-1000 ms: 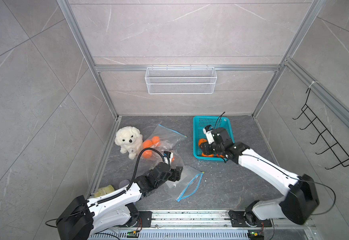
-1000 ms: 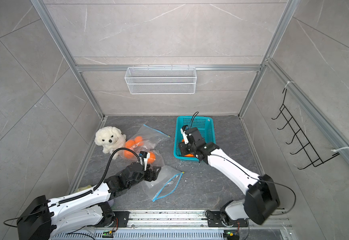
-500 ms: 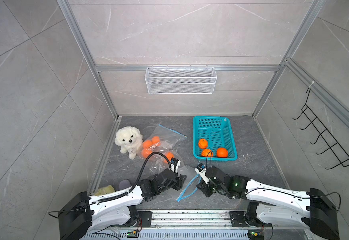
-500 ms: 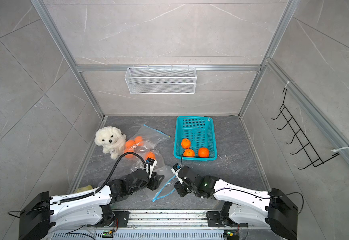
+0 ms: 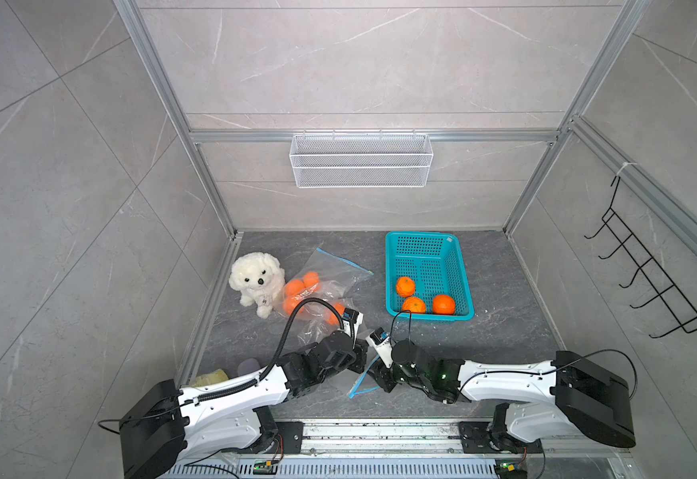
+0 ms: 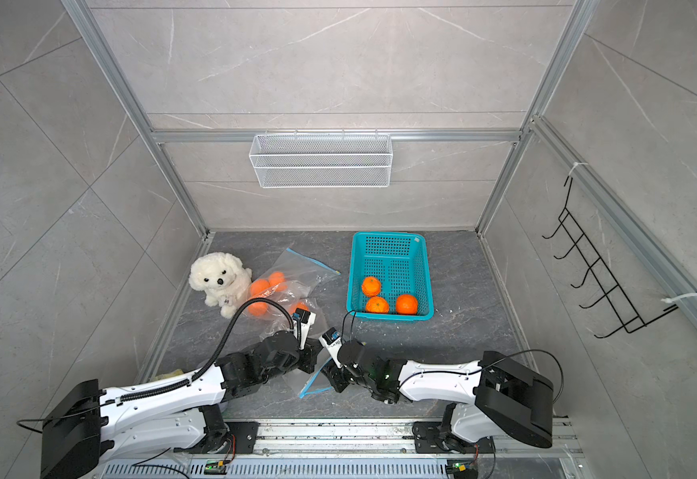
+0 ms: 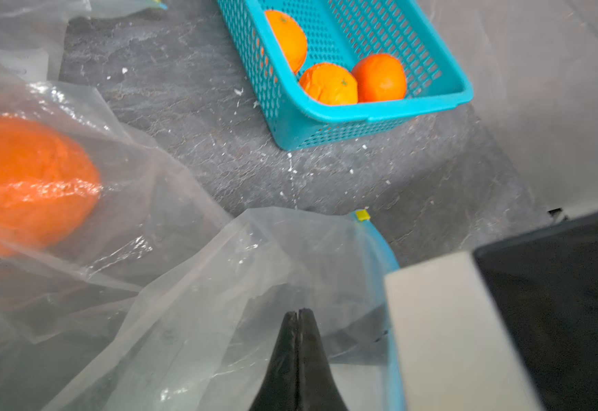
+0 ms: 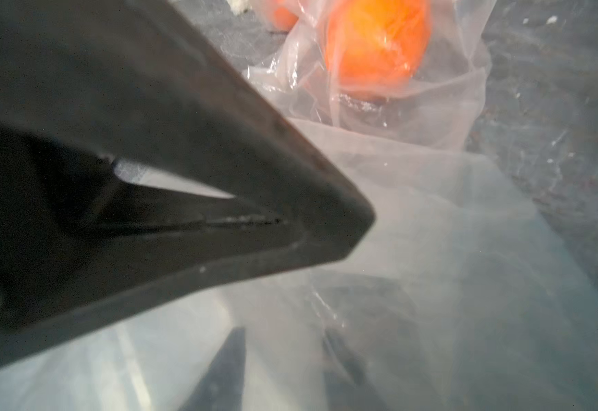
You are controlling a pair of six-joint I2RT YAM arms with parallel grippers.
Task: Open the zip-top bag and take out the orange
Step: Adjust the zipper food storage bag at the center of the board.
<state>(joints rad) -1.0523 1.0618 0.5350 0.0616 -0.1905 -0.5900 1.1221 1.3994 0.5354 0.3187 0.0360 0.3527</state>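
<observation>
The clear zip-top bag (image 5: 349, 375) lies near the front edge, its blue zip strip (image 7: 384, 254) carrying a small yellow slider (image 7: 362, 214). An orange (image 7: 23, 178) shows through crumpled film further back; it is also in a top view as the orange (image 5: 337, 310) and in the right wrist view as the orange (image 8: 376, 46). My left gripper (image 7: 297, 312) is shut, its tips pinched together on the bag's film beside the zip. My right gripper (image 8: 287, 356) faces it from the other side, open, with both fingers showing blurred through the film. Both grippers meet over the bag: left gripper (image 5: 358, 360), right gripper (image 5: 381, 375).
A teal basket (image 5: 461, 286) at the back right holds three oranges. A second clear bag (image 5: 330, 271) with several oranges lies beside a white plush dog (image 5: 255, 282). A wire shelf (image 5: 361, 159) hangs on the back wall and a black hook rack (image 5: 645, 278) on the right wall.
My right arm left the basket and came down to the front bag. My left gripper moved forward to the bag's zip edge and closed.
</observation>
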